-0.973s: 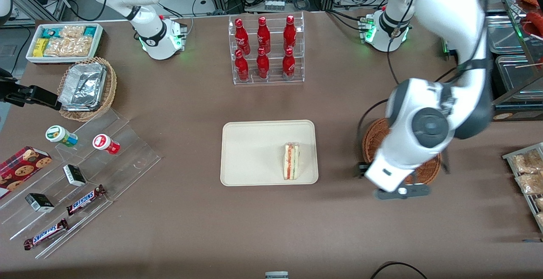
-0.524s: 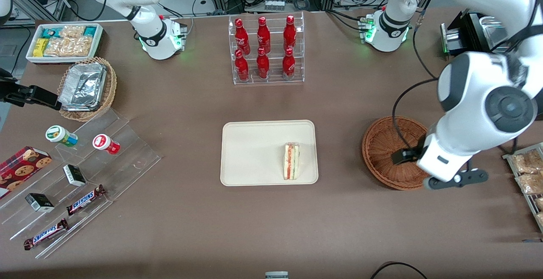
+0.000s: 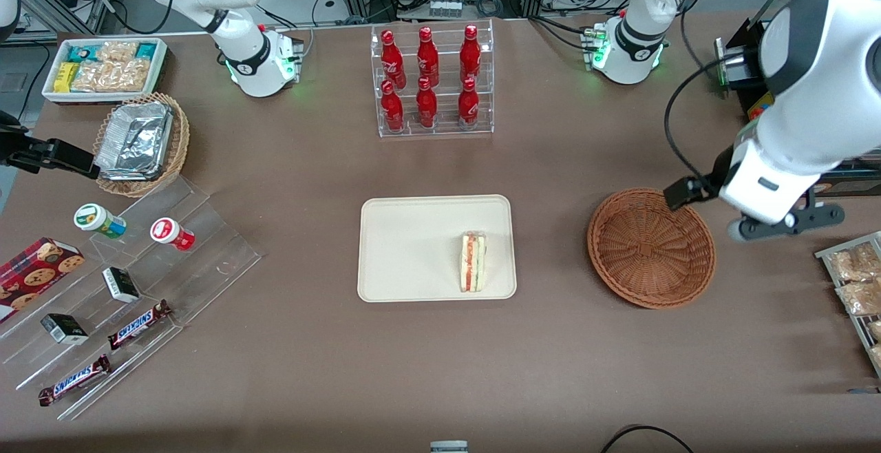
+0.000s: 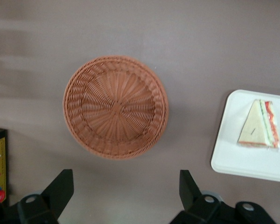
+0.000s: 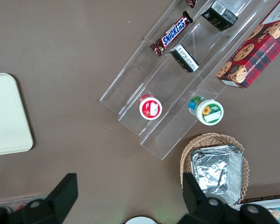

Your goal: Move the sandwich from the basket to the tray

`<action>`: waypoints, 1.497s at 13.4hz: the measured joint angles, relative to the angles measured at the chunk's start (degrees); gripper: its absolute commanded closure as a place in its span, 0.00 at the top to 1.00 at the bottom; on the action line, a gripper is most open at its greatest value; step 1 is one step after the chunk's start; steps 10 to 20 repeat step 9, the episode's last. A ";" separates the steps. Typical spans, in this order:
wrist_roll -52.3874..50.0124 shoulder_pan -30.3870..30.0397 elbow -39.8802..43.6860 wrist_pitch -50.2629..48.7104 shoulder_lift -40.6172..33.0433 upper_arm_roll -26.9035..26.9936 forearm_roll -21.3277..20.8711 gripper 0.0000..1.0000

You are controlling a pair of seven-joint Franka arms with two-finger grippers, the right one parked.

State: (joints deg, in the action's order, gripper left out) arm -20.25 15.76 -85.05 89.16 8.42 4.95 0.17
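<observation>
The sandwich [image 3: 472, 261] stands upright on the tray [image 3: 406, 246], close to the tray's edge nearest the basket [image 3: 651, 248]. The basket has nothing in it. The hand [image 4: 123, 193] hangs high over the counter [image 3: 440, 370], a bit farther back than the basket, wide open and holding nothing. The job looks done. Little can go wrong now, unless the arm swings low and bumps the basket.
</observation>
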 measured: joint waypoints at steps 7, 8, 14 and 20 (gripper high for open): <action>0.55 -6.01 -4.53 -4.81 -8.96 -3.10 -0.14 1.00; 1.37 -6.36 -4.54 -5.59 -9.47 -3.25 -0.14 1.00; 2.38 -6.68 -4.56 -6.29 -9.89 -3.25 -0.14 1.00; 2.38 -6.68 -4.56 -6.29 -9.89 -3.25 -0.14 1.00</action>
